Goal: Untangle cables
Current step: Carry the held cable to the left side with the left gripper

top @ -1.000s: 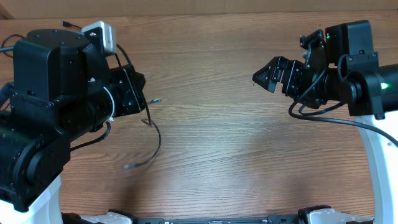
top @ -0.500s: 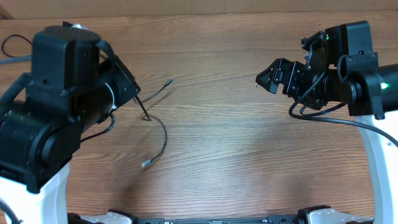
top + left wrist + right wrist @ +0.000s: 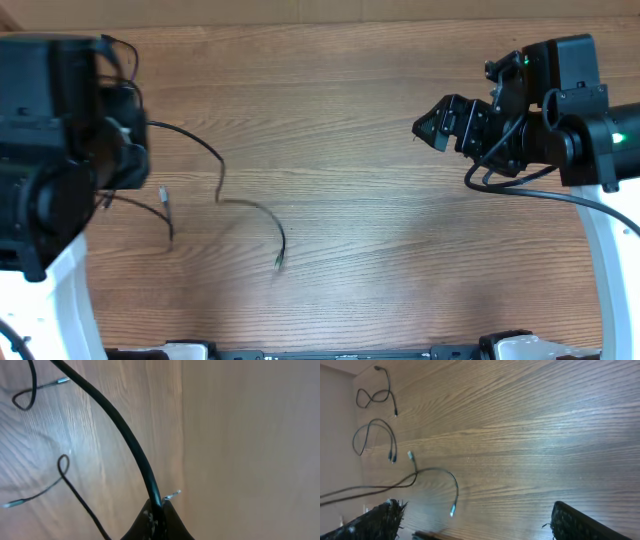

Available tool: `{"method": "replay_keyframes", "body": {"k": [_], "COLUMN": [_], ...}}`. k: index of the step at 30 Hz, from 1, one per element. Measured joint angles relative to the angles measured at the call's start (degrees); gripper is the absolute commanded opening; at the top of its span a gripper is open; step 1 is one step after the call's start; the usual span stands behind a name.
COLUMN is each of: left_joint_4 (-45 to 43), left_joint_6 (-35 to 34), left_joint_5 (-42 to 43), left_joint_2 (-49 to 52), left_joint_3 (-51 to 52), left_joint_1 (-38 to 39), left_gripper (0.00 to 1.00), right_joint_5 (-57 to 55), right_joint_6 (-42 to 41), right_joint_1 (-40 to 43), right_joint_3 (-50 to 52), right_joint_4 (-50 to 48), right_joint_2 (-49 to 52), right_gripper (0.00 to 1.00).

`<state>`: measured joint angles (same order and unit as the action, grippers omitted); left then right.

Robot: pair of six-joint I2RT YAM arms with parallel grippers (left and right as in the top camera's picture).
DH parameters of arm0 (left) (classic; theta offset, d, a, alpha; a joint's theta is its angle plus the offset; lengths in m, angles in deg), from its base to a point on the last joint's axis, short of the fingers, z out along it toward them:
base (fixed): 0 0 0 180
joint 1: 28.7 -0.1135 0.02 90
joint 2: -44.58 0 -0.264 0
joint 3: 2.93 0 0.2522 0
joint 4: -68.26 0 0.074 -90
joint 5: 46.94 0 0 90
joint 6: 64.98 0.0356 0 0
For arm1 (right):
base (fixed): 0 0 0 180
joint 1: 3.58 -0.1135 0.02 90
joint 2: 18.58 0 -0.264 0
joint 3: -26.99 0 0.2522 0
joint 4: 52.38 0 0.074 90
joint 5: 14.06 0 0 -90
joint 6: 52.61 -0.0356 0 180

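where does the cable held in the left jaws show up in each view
overhead: the held cable runs from the left arm at the left edge, curving right to its plug at lower centre
left wrist: thick black diagonal from top left into the left gripper at bottom centre, jaws shut on it
right wrist: arc across the lower left
shared landmark: the wooden table

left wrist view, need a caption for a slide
Close-up: the left gripper pinches a black cable above the wooden table, other cables lying looped on it.
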<state>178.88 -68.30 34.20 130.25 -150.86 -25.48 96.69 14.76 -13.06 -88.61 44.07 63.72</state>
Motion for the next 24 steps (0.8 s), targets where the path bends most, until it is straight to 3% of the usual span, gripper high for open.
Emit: {"method": "replay_keyframes", "body": {"k": [13, 18, 24], "left_joint_4": [-1.53, -8.90, -3.93], "left_joint_6": [-9.70, -0.52, 15.02], "left_joint_5": [2.40, 8.96, 14.25], "left_joint_2": [0.00, 0.07, 0.07], "left_joint_3": [0.00, 0.00, 0.02], "left_joint_1": [-14.43, -14.51, -13.33], "left_gripper": [0.04, 0.04, 0.04], "right_joint_5": [-1.99, -2.14, -2.12], "right_joint_6": [-0.04, -0.04, -0.04], "right_joint_1": [0.00, 0.00, 0.00], "right_joint_3": [0.00, 0.00, 0.00], "right_joint_4": [-1.03, -1.97, -1.77], "right_joint_2": [2.86, 3.72, 3.74], "right_gripper": [0.93, 0.93, 0.93]}}
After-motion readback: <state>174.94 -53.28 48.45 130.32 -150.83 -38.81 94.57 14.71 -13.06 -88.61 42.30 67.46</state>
